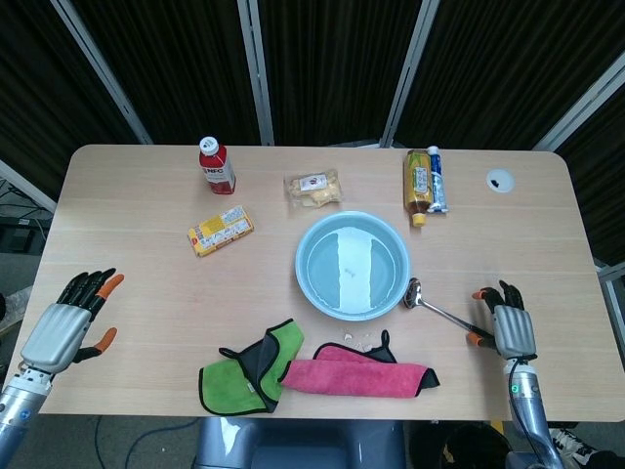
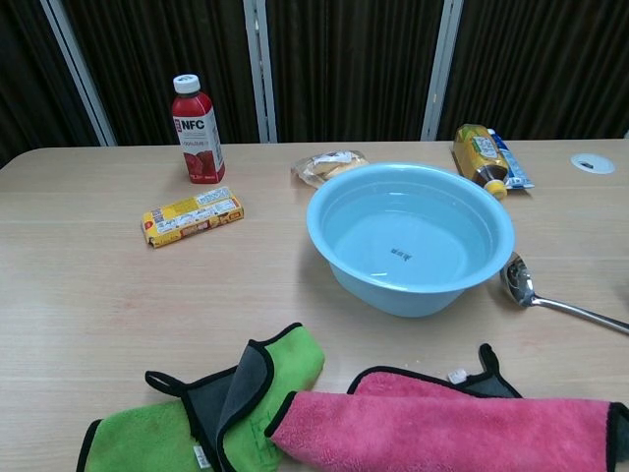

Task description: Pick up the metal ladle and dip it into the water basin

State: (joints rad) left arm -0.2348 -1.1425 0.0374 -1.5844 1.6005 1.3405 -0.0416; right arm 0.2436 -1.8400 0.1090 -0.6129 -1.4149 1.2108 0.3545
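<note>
The metal ladle lies on the table right of the light blue water basin, its bowl beside the basin's wall. Its handle runs right and toward the front edge. My right hand sits at the end of that handle with its fingers spread, not closed around it; the chest view shows the handle but not the hand. My left hand hovers above the table's left front corner, fingers apart, holding nothing. The basin holds water.
A green cloth and a pink cloth lie in front of the basin. Behind it are a red NFC bottle, a yellow box, a snack packet, and a lying tea bottle with a tube beside it.
</note>
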